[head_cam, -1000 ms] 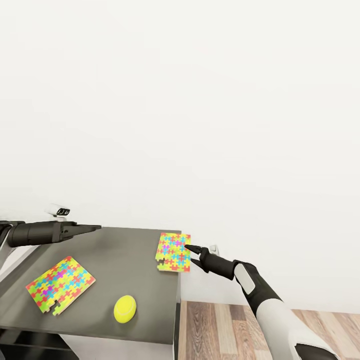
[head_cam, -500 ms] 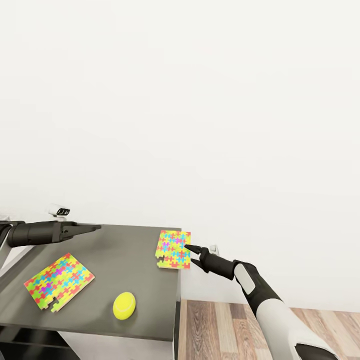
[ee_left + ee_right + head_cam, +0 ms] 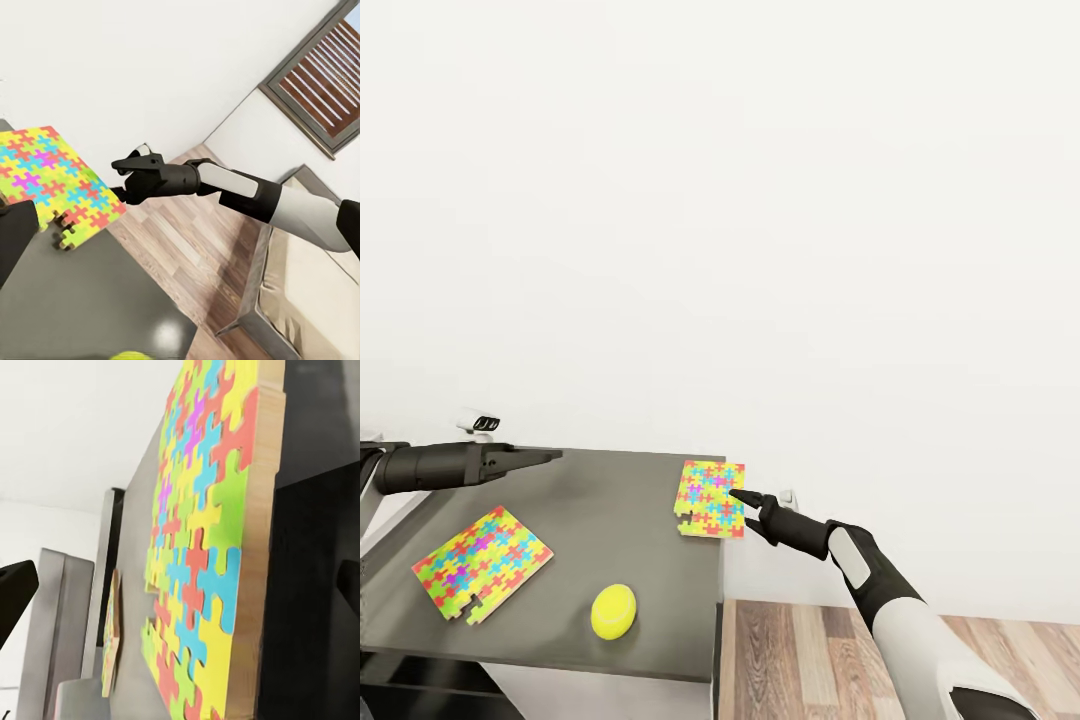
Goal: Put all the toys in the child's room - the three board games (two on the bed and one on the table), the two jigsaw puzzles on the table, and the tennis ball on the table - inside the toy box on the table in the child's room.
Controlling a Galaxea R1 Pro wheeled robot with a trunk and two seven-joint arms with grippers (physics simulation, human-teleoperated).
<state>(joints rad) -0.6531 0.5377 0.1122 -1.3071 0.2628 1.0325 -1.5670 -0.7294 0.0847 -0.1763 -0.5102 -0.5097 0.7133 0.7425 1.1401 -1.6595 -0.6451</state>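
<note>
The right arm reaches out low and nearly level from the floor side toward the table [image 3: 620,490], white forearm shell, black wrist. Its right gripper [image 3: 743,508] has jaws spread apart, fingertips at the edge of the near jigsaw puzzle [image 3: 709,499], one above the sheet's edge and one below; whether they touch it I cannot tell. That puzzle lies flat at the table's far right corner, slightly overhanging the edge: a thin board with a pale wood rim and a glossy mosaic of interlocking pieces. The left arm stretches level above the table's back left; the left gripper [image 3: 545,457] is open, its fingers spread wide apart. The second jigsaw puzzle [image 3: 481,562] lies flat at the table's left. The fuzzy yellow tennis ball [image 3: 613,611] sits near the table's front edge.
</note>
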